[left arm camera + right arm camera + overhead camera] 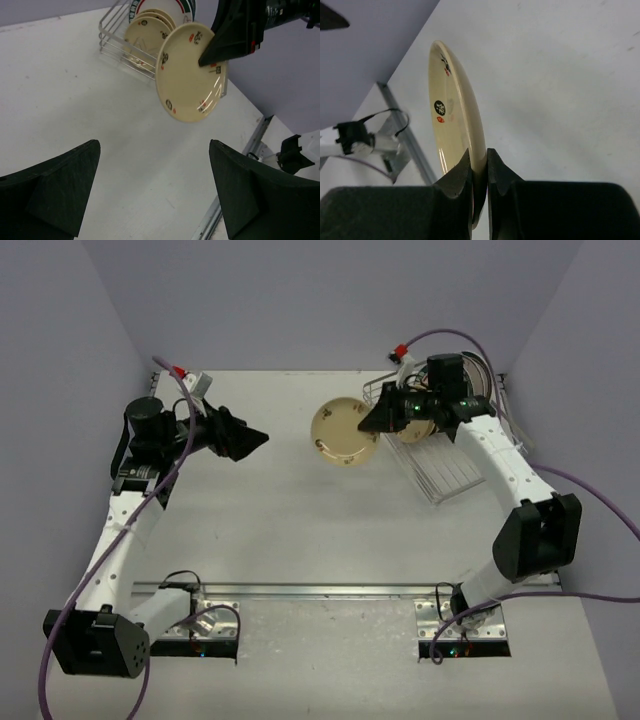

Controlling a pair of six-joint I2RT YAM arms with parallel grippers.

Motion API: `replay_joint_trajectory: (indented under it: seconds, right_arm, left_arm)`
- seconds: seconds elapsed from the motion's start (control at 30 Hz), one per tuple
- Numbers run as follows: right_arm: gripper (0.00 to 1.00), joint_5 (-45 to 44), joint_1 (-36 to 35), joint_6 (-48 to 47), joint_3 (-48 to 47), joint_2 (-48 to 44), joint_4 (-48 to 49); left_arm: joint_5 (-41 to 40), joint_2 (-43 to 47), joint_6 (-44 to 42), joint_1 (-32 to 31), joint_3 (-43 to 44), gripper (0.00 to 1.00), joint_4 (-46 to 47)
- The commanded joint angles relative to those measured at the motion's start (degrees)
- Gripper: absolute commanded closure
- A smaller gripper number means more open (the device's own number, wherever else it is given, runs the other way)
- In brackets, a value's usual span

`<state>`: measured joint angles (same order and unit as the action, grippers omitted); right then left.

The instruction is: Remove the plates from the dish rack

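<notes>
A small cream plate (345,433) with dark and red marks hangs on edge above the table, left of the dish rack (440,475). My right gripper (378,420) is shut on its rim; in the right wrist view both fingers pinch the plate (455,110) at the right gripper (479,152). The left wrist view shows this plate (192,72) held by the right gripper (235,40), in front of the wire dish rack (115,40). Standing in the rack are more cream plates (150,30) and a green-rimmed one (187,6). My left gripper (255,440) (155,190) is open and holds nothing, facing the plate from the left.
A metal rail (330,590) runs along the near table edge between the arm bases. Purple walls close in the table at the back and sides. Cables (600,500) trail from both arms.
</notes>
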<state>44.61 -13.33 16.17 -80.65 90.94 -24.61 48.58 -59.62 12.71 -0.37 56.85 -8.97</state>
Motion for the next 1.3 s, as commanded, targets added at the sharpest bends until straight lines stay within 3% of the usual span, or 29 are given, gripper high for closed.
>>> replay_joint_trajectory:
  seconds: [0.0,0.33,0.5,0.57,0.6,0.67,0.77,0.93,1.03,1.17,1.27]
  right_arm:
    - [1.0,7.88,-6.65,4.81,0.79,-2.34,6.33]
    - [1.0,8.32,-11.44,4.82,-3.25,2.07,3.72]
    - [0.99,6.62,-11.46,4.56,-4.1,3.04,3.13]
    - [0.79,5.16,-11.54,4.31,-4.34,3.45,2.56]
    - [0.69,4.44,-11.47,4.16,-4.42,3.68,2.32]
    - [0.29,1.79,-11.45,3.96,-3.99,3.71,1.77]
    - [0.11,-3.59,-10.32,3.26,-2.92,3.29,1.25]
    - [0.09,-8.42,-4.24,3.57,-1.22,1.82,1.28]
    - [0.09,-9.97,-0.05,3.76,-0.76,1.61,1.3]
    - [0.1,-12.52,5.19,2.05,0.03,1.03,1.25]
    - [0.11,-14.25,6.63,0.7,0.43,0.91,1.24]
  left_arm:
    - [6.56,-5.06,6.5,-3.43,0.02,0.16,6.61]
    - [3.37,-10.11,-1.62,-10.18,-0.18,0.38,1.39]
    - [1.55,-11.61,-7.83,-10.17,0.99,0.77,-5.7]
    - [0.83,-12.09,-8.56,-10.09,1.07,0.98,-7.0]
    - [0.12,-12.26,-8.42,-9.86,0.92,1.0,-6.79]
    - [-0.07,-12.72,-8.05,-9.2,0.82,1.0,-6.23]
    - [0.5,-16.59,-7.03,-4.39,2.99,1.0,-6.81]
    - [-0.31,-31.28,-5.6,8.82,11.44,1.0,-12.61]
    - [0.04,-39.59,-5.57,13.42,17.76,1.0,-15.14]
    - [2.69,-51.13,-1.06,19.91,25.0,1.0,-12.79]
    - [0.04,-56.56,0.93,22.38,28.67,1.0,-9.43]
